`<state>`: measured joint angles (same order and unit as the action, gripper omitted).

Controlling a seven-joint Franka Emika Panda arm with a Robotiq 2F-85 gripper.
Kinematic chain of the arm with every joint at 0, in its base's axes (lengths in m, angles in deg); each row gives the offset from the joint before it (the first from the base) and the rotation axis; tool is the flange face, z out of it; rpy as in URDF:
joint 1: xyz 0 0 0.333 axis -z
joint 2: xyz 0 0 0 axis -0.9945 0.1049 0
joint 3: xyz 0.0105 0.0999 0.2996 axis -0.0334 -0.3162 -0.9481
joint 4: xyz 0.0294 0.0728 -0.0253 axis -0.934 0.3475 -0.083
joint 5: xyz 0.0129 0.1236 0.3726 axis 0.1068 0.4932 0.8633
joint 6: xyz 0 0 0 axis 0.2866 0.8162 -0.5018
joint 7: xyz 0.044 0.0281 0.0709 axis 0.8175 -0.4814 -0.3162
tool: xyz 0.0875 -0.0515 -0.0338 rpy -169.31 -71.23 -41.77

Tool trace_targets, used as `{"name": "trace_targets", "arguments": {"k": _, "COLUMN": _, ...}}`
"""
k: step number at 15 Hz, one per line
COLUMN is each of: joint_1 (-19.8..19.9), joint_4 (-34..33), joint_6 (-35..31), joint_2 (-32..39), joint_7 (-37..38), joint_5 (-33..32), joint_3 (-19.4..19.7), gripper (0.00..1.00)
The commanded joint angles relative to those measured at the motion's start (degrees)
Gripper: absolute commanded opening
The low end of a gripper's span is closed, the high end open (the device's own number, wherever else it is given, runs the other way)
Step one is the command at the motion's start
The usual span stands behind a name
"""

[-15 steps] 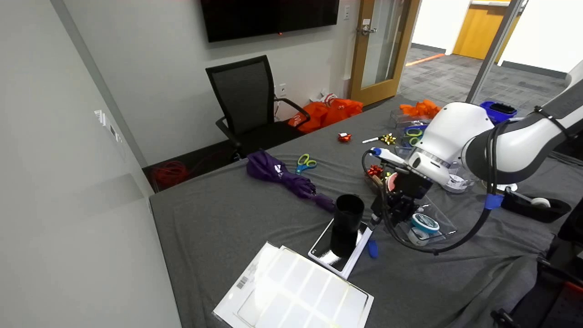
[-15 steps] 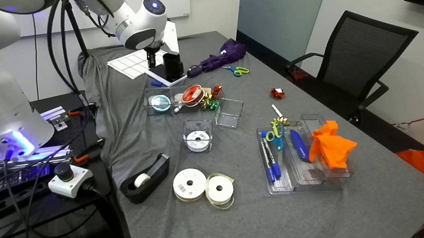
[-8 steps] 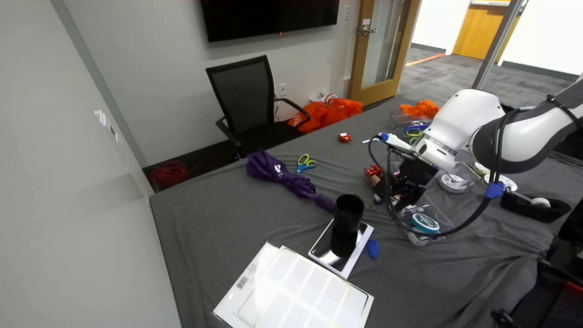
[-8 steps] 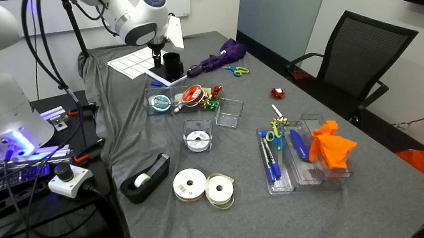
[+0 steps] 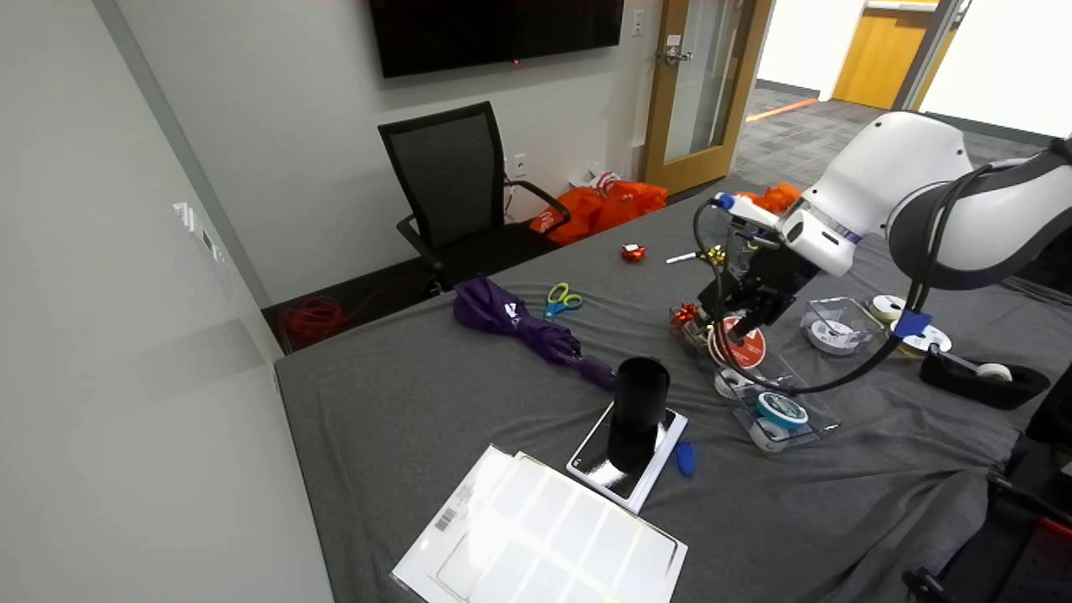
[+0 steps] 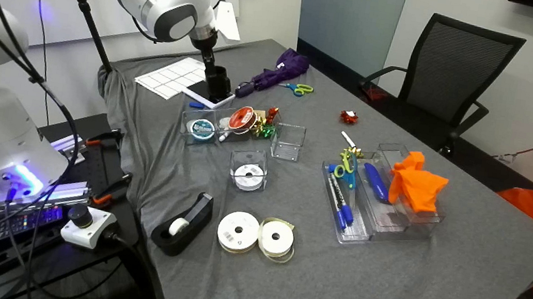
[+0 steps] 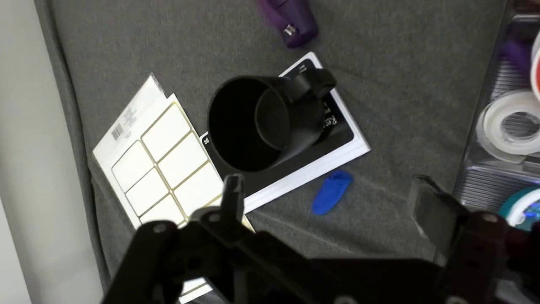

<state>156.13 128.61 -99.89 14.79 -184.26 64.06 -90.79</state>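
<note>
Nearest my pincer (image 7: 329, 188) is a black mug (image 7: 265, 122), in the upper middle of the wrist view: plain, round and straight-sided, with a wide dark mouth and a stubby, squared-off handle at its upper right. It stands upright on a white-edged slab (image 7: 308, 172), whose black face is glossy enough to mirror it in an exterior view, right of and below the middle of that frame. I have my two fingers spread wide across the lower part of the wrist view, gripping nothing and apart from the mug. Between them, in that frame, a small, rounded blue piece (image 7: 331, 192) lies on the counter (image 7: 400, 105), which is covered in soft, wrinkled grey cloth. Flat label sheets (image 7: 181, 156), white rounded rectangles ruled in tan, lie just beside the slab toward the left. A folded purple umbrella (image 5: 540, 333) points its handle in from the top. Along the right edge I see a clear, ribbed plastic tray (image 7: 481, 190) holding a pale roll of tape (image 7: 495, 126).
</note>
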Motion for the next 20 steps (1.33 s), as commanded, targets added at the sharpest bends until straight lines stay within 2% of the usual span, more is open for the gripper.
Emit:
{"name": "trace_targets", "arguments": {"k": 1, "joint_1": 3.75, "joint_4": 0.84, "joint_6": 3.94, "joint_2": -3.25, "joint_7": -0.79, "joint_5": -0.38, "joint_3": -1.77, "gripper": 1.00}}
{"name": "trace_targets", "arguments": {"k": 3, "joint_1": 4.04, "joint_4": 0.69, "joint_6": 7.10, "joint_2": -4.77, "joint_7": -0.78, "joint_5": -0.95, "joint_3": -1.11, "gripper": 1.00}}
{"name": "trace_targets", "arguments": {"k": 6, "joint_1": 4.95, "joint_4": -0.18, "joint_6": 15.35, "joint_2": -4.37, "joint_7": -0.36, "joint_5": -4.94, "joint_3": -0.81, "gripper": 1.00}}
{"name": "trace_targets", "arguments": {"k": 8, "joint_1": 5.40, "joint_4": -0.85, "joint_6": 20.79, "joint_2": -2.29, "joint_7": -0.52, "joint_5": -9.27, "joint_3": -0.93, "gripper": 1.00}}
{"name": "trace_targets", "arguments": {"k": 11, "joint_1": 4.63, "joint_4": -1.89, "joint_6": 27.31, "joint_2": 3.87, "joint_7": -0.90, "joint_5": -19.54, "joint_3": -0.25, "gripper": 1.00}}
{"name": "trace_targets", "arguments": {"k": 15, "joint_1": 1.53, "joint_4": -2.25, "joint_6": 30.77, "joint_2": 7.77, "joint_7": -0.77, "joint_5": -30.34, "joint_3": 3.06, "gripper": 1.00}}
{"name": "trace_targets", "arguments": {"k": 20, "joint_1": -3.55, "joint_4": -2.77, "joint_6": 29.85, "joint_2": 7.94, "joint_7": -0.65, "joint_5": -36.64, "joint_3": 9.84, "gripper": 1.00}}
